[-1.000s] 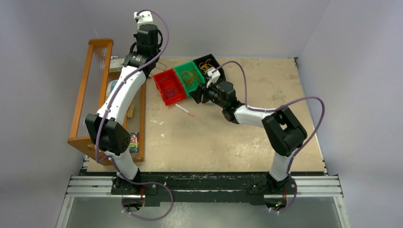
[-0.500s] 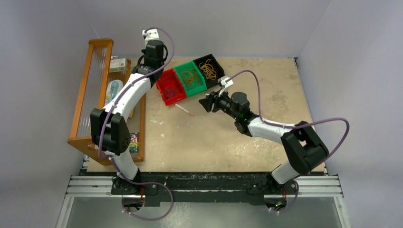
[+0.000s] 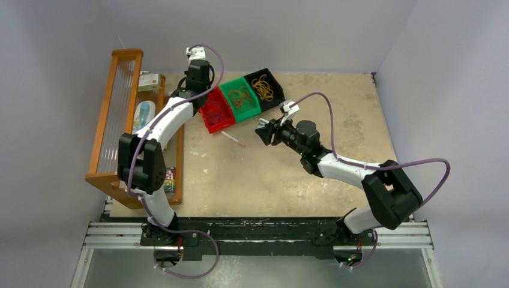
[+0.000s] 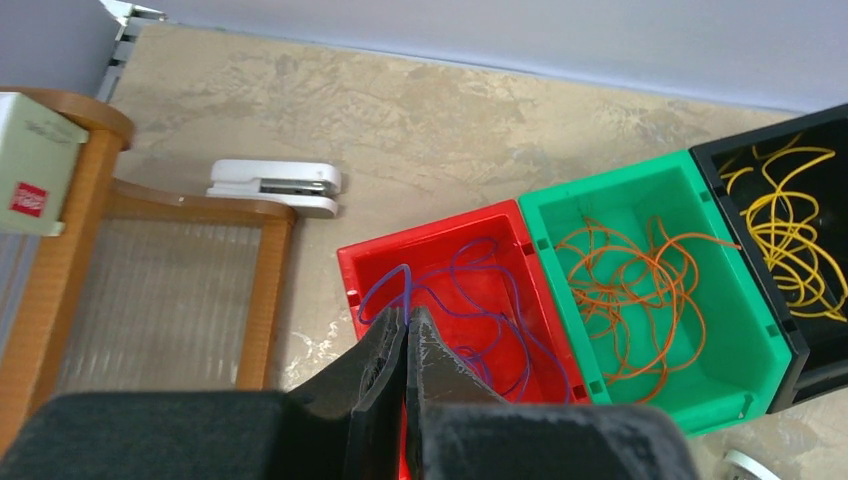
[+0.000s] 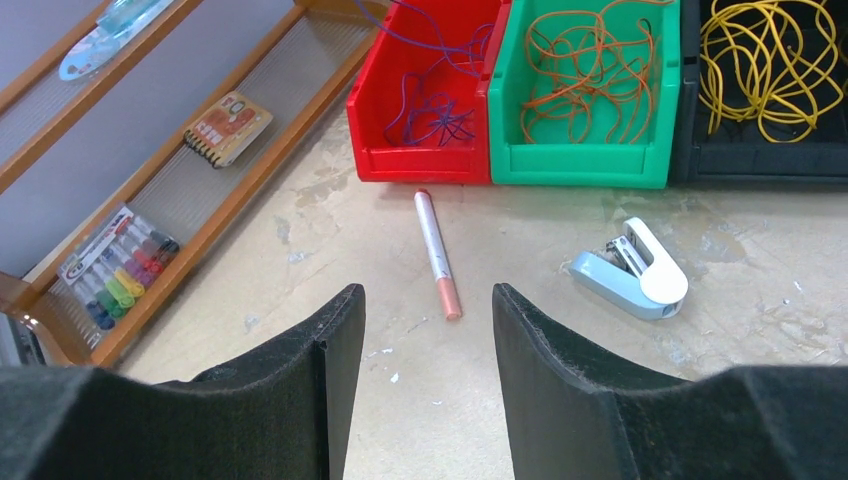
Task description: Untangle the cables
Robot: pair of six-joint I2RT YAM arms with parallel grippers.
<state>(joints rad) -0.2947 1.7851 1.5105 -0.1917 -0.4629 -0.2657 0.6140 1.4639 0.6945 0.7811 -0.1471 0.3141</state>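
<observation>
- Colours apart: thin purple wires lie looped in the red plastic bin. Thin orange wires fill the green plastic bin touching it. Thin yellow wires sit in the black plastic bin at the end of the row, at the far side of the beige worktop.
- Judged from this, the sorting of the cables looks largely done, with no wire seen crossing from one bin to another. What seems left is loosening the loops within each bin (every heap is a mess of overlapping coils).
- The left arm reaches far forward beside the orange wooden rack, and the left claw is pressed fully together directly above the red bin. One purple loop rises to its tips, but whether it is pinched there cannot be told.
- The right arm stretches low across the middle of the worktop, elbow bent, with the right claw half parted and empty, facing the bins from the near side.
- A silver pen with a copper tip and a small blue-and-white stapler lie on the worktop between that claw and the bins.
</observation>
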